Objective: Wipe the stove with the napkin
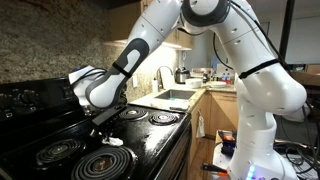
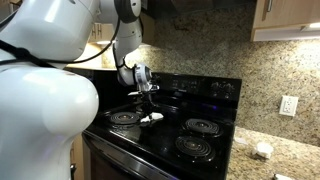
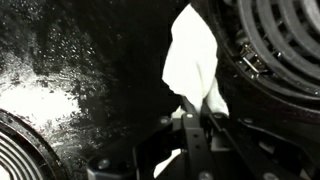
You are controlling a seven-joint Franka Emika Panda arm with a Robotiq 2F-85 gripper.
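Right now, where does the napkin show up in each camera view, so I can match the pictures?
Exterior view: the napkin lies low and left of centre on the stove, just under the gripper.
Exterior view: the napkin sits near centre on the black stove top, below the gripper.
Wrist view: the napkin is at upper centre, its lower end pinched.
Shared landmark: the shut gripper holding the napkin.

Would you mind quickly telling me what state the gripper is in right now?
Gripper: closed, pinching the napkin on the stove.
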